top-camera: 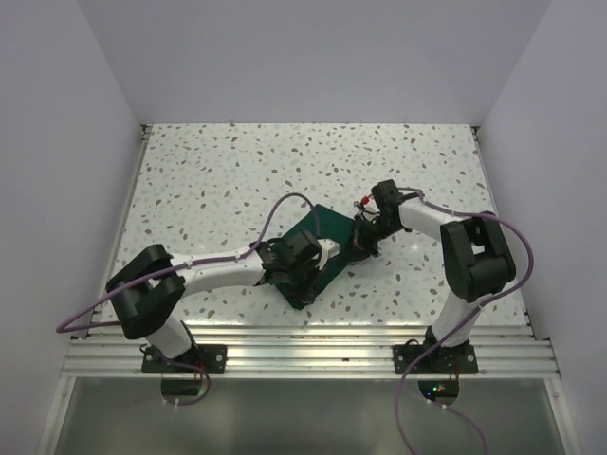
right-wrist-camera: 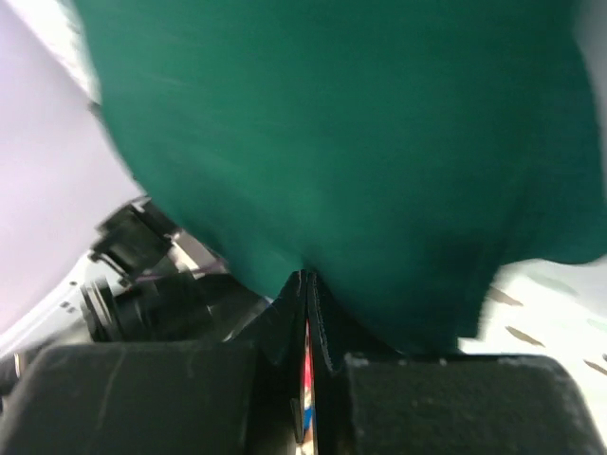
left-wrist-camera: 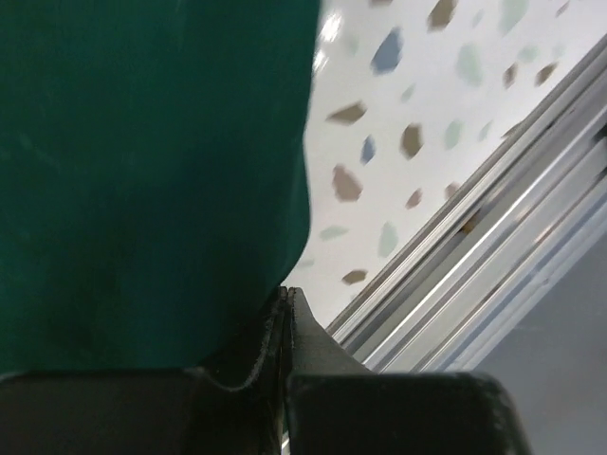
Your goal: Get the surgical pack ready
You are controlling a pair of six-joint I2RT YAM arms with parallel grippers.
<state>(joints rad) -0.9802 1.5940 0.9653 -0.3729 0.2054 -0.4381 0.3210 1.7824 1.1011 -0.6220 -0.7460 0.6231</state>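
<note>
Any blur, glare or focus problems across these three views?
Right wrist: green drape blurred, close to the lens; the fingers are sharper. Left wrist: drape and speckled table soft, with bright glare streaks on the aluminium rail. Top external: sharp and evenly lit.

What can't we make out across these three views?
- Top view: the cloth is small and half covered by the left arm and right arm. Its folds and anything inside it are hidden.
- Left wrist view: the cloth fills the left half and hides what lies beyond the shut left fingers.
- Right wrist view: the blurred cloth blocks nearly everything past the shut right fingers. How deep they pinch is unclear.
</note>
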